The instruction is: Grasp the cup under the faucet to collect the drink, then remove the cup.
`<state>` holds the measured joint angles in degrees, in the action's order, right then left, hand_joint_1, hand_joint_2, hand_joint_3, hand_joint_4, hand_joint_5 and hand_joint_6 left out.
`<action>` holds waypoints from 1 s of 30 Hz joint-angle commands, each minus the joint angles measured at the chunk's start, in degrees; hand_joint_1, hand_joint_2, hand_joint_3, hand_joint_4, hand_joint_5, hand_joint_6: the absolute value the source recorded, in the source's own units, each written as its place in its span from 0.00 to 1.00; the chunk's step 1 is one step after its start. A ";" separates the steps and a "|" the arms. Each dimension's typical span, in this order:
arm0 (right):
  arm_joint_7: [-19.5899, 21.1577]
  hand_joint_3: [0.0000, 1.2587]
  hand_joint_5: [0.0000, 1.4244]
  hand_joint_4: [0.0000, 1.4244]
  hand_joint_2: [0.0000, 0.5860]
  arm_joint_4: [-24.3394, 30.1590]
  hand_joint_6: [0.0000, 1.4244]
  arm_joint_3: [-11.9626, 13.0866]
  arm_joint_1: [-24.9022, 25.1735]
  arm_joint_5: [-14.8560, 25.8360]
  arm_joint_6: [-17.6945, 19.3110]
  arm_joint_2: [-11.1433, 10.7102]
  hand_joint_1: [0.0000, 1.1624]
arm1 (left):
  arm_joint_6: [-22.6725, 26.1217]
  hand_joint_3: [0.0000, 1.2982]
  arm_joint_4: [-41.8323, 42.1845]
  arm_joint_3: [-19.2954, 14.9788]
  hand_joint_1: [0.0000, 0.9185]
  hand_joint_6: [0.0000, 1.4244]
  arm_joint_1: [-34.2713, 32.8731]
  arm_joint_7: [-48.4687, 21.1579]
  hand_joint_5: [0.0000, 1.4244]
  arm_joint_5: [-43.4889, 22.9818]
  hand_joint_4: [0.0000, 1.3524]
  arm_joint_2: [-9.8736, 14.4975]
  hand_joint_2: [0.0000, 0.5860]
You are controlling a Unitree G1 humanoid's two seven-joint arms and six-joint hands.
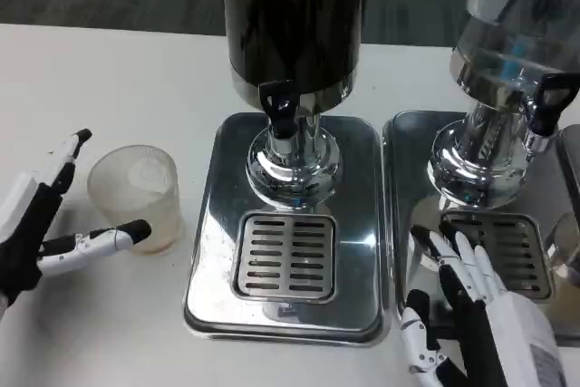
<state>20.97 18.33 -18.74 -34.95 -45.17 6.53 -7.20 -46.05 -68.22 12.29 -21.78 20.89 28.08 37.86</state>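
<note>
A drinks-serving station: two chrome-based beverage dispensers (pixel 294 43) with drip trays (pixel 285 256) on a white table (pixel 91 70).

One cup (pixel 136 195), two drink dispensers (pixel 294 24) (pixel 521 33), two drip grilles (pixel 285 256) (pixel 507 246), two hands (pixel 32 224) (pixel 480 314)

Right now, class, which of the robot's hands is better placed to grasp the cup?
Left. The left hand is open beside the cup, fingers flanking it. The right hand rests by the other dispenser's tray.
</note>
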 commanded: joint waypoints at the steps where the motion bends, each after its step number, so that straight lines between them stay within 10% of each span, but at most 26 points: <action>1: 0.12 0.11 0.00 0.02 0.97 0.16 0.03 0.32 -0.20 0.47 -0.04 -0.30 0.23 | -0.30 0.00 -0.48 0.87 0.22 0.18 -1.83 1.21 0.02 1.19 0.00 0.09 0.05; 30: -1.16 0.12 0.00 0.03 0.97 1.73 0.03 4.28 -3.22 4.86 2.40 -3.56 0.21 | -0.36 0.00 -1.10 2.84 0.22 0.18 -3.48 1.72 0.03 1.89 0.00 -3.18 0.06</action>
<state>20.30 18.97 -14.74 -37.64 -40.78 8.13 -10.50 -46.13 -69.06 14.84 -24.78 23.38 29.95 35.32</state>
